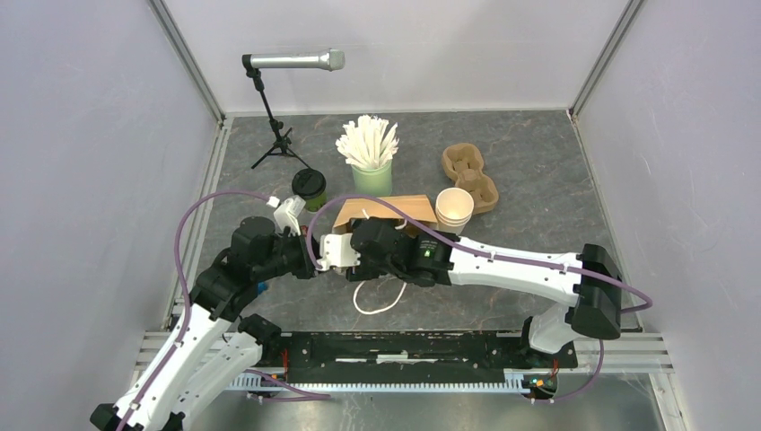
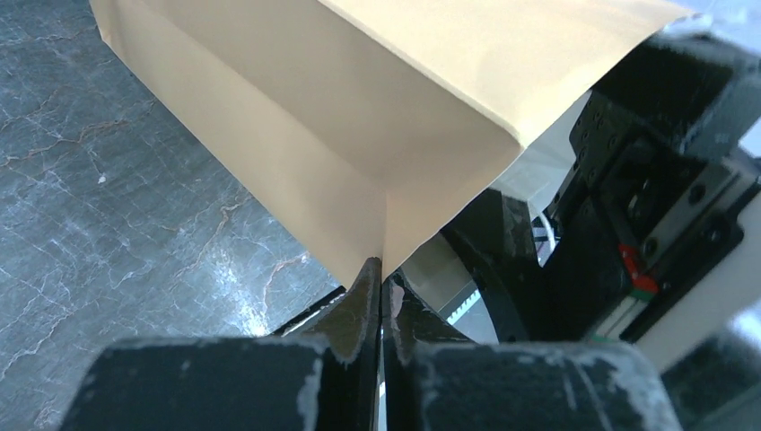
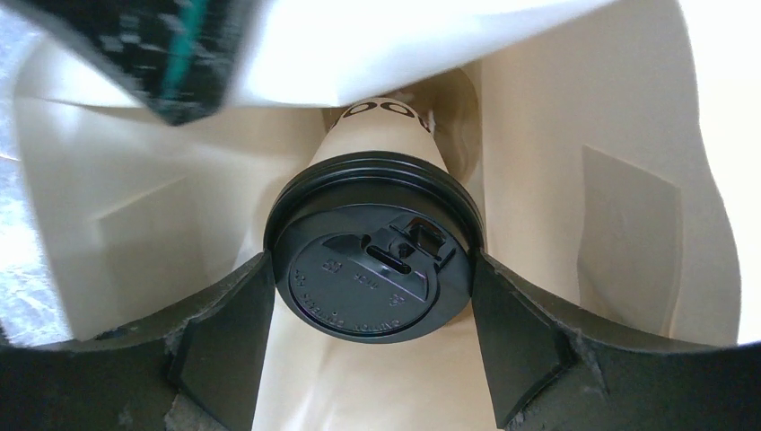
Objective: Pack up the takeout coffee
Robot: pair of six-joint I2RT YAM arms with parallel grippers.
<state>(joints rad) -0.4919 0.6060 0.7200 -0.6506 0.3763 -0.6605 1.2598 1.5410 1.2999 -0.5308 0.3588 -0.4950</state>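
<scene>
Packing step: right gripper (image 3: 371,301) is deep in the paper bag (image 3: 619,224), jaws spread wide and pressed on both sides of the black lid, holding the white cup (image 3: 381,126).
Bag hold: left gripper (image 2: 381,274) is pinched fully closed on a folded edge of the bag mouth.
Second coffee: olive-green cup (image 1: 310,186) stands outside on the table (image 1: 538,153), at 10 o'clock from the bag, beside the left wrist.
Risk, tipping: letting go before the base is seated could topple the cup and pop the lid.
Risk, snagging: pulling out askew could drag the paper and tear it at the pinch.
Risk, bump: a left-arm swing could knock the olive-green cup.
Edges: bag walls hug the fingers at 3 and 9 o'clock; paper sags at 12.
Room: mint cup of sticks (image 1: 371,171) at 12 and cream cup stack (image 1: 454,208) at 3 crowd the bag; the table looks freer at 6.
</scene>
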